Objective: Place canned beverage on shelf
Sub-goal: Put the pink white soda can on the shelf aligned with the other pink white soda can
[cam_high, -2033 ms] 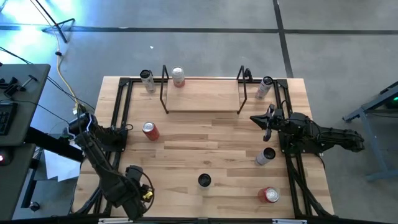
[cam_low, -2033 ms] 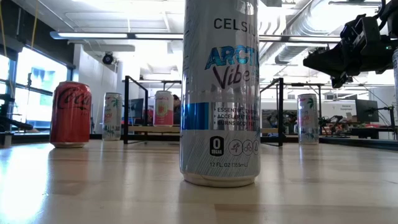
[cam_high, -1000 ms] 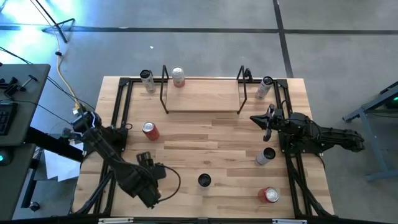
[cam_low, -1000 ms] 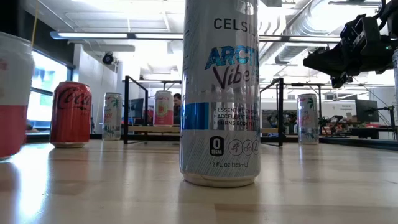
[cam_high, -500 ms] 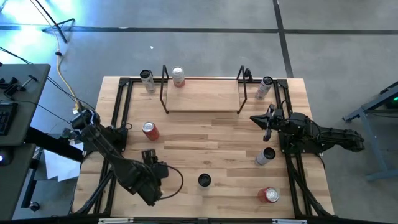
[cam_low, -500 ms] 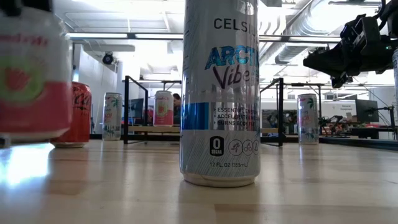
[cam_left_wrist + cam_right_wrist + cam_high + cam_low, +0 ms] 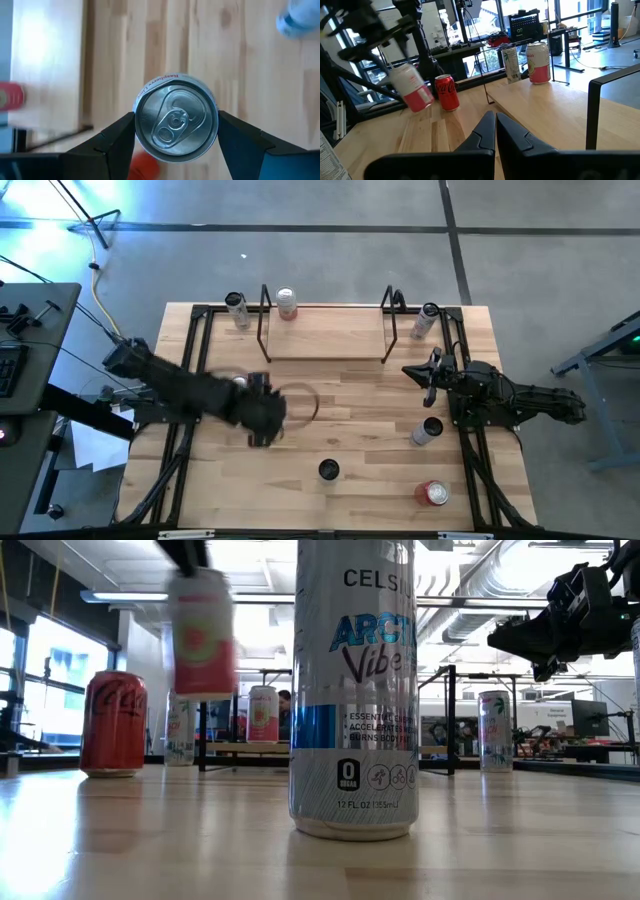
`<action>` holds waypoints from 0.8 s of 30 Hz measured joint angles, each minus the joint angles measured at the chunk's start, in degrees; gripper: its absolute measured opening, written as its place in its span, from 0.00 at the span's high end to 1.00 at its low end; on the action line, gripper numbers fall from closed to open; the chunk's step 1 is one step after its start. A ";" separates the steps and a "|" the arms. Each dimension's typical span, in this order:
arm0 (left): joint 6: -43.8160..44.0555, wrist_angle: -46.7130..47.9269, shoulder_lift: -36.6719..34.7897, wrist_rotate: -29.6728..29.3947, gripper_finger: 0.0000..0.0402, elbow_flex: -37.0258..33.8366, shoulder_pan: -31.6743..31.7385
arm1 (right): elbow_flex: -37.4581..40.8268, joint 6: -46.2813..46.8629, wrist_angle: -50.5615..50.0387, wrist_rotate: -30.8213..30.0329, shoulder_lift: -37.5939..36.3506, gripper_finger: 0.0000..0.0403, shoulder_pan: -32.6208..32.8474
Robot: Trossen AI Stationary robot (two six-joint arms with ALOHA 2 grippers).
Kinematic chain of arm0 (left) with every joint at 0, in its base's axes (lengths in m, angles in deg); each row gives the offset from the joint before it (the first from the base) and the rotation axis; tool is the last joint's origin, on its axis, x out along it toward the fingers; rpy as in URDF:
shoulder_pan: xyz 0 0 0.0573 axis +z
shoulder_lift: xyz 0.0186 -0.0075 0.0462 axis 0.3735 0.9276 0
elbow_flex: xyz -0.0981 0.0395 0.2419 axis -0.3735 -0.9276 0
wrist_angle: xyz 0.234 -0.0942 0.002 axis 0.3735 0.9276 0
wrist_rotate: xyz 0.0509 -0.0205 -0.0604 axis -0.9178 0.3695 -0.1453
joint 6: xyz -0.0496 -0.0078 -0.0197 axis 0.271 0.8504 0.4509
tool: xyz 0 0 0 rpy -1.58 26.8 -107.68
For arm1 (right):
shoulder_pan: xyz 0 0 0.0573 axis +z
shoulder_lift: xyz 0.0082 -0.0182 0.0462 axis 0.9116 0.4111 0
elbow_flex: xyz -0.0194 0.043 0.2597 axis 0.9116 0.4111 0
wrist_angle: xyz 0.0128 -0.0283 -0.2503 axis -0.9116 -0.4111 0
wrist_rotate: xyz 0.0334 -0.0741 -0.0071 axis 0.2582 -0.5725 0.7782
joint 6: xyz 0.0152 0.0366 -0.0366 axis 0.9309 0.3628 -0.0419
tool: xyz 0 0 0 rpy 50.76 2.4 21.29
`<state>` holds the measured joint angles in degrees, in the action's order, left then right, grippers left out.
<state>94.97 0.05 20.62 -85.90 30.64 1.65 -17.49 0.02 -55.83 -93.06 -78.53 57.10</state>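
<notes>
Left wrist view shows the pink can (image 7: 176,118) clamped between the left gripper (image 7: 176,131) fingers, lifted clear of the table (image 7: 330,415). In the high view it sits left of centre, below the shelf (image 7: 325,333). Step in hand: carry. The next move likely calls for travel up-frame and lowering between the rod uprights. The right gripper (image 7: 495,131) waits at right, fingers closed on nothing. Count: eight cans, one shelf.

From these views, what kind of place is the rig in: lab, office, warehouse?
Probably a robotics lab or workshop. Exposed ceiling ducts, a bare concrete floor around the wooden table, and desks with a monitor beyond. The left gripper carries a can; the right gripper waits.
</notes>
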 joint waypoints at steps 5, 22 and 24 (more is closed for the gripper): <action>-13.23 -3.97 -1.14 6.74 0.42 0.09 10.87 | 0.01 -0.01 0.00 0.02 -0.01 1.00 -0.02; -40.47 -10.25 -0.53 19.05 0.42 0.15 41.48 | -0.01 0.00 0.00 0.01 -0.02 1.00 -0.02; -41.97 -10.64 0.00 19.59 0.42 0.15 43.97 | 0.00 0.00 0.00 0.00 -0.02 1.00 -0.01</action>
<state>53.00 -10.59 20.62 -66.30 30.80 45.62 -17.49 0.01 -55.83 -93.07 -78.55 57.09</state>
